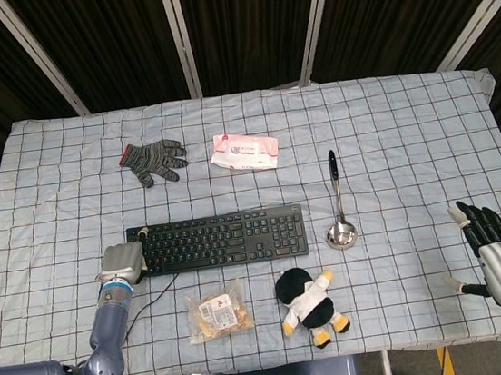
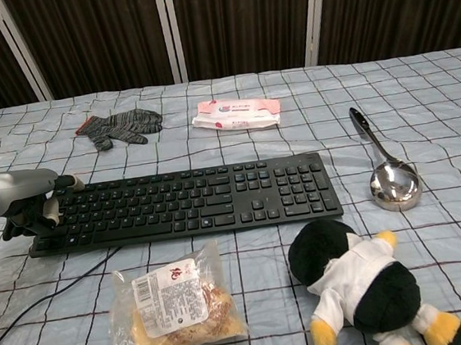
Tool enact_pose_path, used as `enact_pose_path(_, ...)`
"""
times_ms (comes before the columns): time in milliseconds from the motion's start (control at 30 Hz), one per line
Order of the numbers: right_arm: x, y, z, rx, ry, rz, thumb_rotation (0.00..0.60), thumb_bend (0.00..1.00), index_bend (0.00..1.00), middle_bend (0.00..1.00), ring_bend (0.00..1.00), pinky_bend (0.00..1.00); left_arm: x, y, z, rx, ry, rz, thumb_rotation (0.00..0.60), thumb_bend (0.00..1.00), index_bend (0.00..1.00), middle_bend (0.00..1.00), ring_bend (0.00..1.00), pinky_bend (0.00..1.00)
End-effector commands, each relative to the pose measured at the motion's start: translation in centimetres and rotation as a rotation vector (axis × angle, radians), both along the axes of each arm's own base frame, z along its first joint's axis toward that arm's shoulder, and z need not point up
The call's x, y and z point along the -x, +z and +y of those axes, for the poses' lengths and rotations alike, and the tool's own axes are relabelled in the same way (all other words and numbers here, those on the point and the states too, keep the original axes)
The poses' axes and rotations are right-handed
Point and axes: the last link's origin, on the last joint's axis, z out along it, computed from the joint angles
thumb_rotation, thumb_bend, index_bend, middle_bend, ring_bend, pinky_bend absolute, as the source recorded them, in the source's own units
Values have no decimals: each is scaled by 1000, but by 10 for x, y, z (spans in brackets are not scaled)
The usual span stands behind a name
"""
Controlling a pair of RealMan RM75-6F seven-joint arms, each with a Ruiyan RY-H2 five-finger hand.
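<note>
My left hand (image 1: 123,263) sits at the left end of the black keyboard (image 1: 220,240). In the chest view the left hand (image 2: 28,204) curls its fingers down over the end keys of the keyboard (image 2: 188,202), and its index finger lies along the far corner. Whether it grips the keyboard does not show. My right hand (image 1: 500,257) hovers at the near right edge of the table, fingers spread, holding nothing. It is well away from the metal ladle (image 1: 338,218).
A grey knit glove (image 1: 153,160) and a pink wipes pack (image 1: 244,152) lie behind the keyboard. In front of it are a snack bag (image 1: 215,311) and a penguin plush (image 1: 309,304). The keyboard's cable (image 2: 46,303) trails to the near left edge over the checked cloth (image 1: 408,131).
</note>
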Motion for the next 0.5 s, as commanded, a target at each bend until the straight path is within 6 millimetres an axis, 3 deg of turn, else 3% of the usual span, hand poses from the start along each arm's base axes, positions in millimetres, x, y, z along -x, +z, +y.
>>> enact_pose_path(33, 0, 0, 0, 1, -1, -3, 600, 51, 0, 0, 0, 0, 1, -1, 0, 2, 1, 7, 600, 1000, 0, 837, 733, 616)
enact_pose_path(500, 0, 0, 0, 2, -2, -4, 600, 51, 0, 0, 0, 0, 6, -1, 2, -6, 20, 11, 600, 1000, 0, 837, 733, 615)
